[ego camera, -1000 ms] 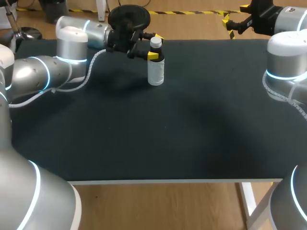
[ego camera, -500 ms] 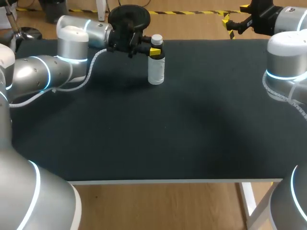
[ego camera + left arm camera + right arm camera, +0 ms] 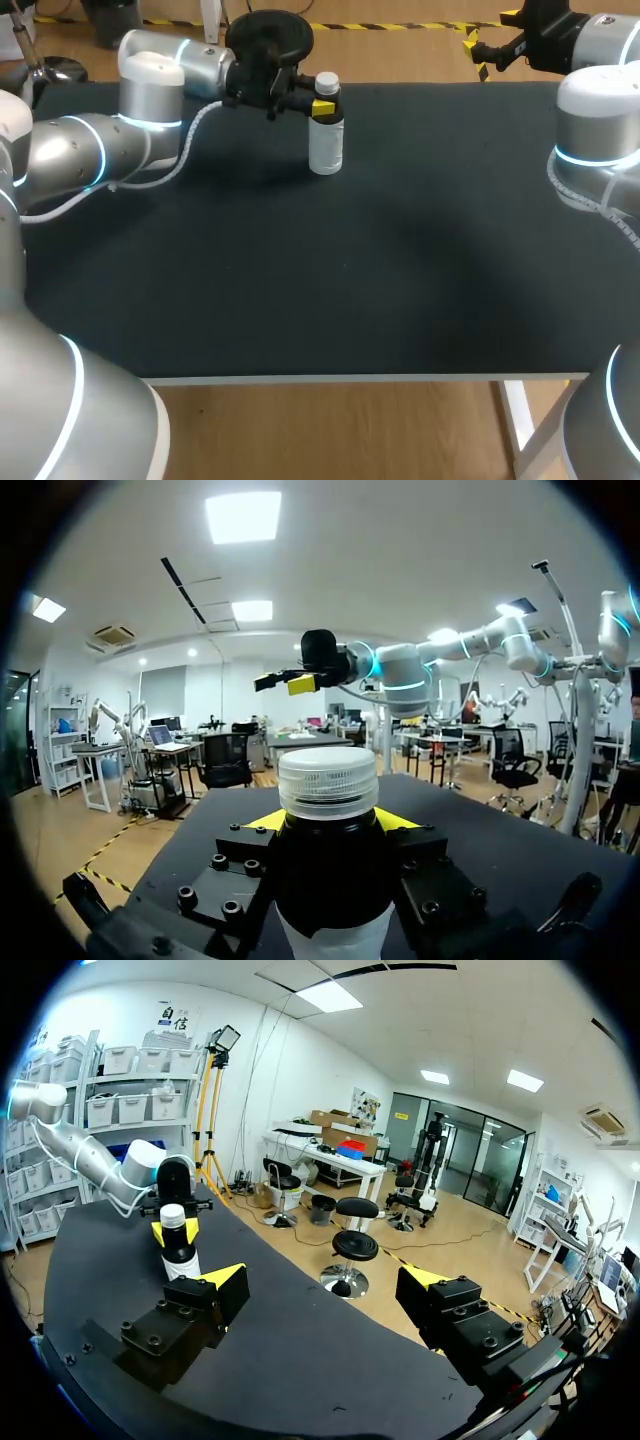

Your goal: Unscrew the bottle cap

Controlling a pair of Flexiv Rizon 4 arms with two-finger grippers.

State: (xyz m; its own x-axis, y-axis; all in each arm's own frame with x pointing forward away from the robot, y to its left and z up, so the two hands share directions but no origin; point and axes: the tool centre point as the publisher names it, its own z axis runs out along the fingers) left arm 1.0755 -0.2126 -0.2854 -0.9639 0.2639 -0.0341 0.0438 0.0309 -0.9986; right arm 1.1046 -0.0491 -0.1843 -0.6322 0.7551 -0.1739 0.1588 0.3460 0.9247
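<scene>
The bottle [image 3: 325,145] stood upright near the desk's [image 3: 380,280] far edge, cap [image 3: 327,83] on, the left gripper's [image 3: 320,104] jaws clamped just under it. The right gripper [image 3: 322,1280] hung past the far edge, jaws wide apart, well away.

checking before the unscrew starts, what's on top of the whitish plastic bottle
A white ribbed screw cap sits on the whitish plastic bottle. The left hand grips the neck just below it. The threads under the cap are hidden.
</scene>
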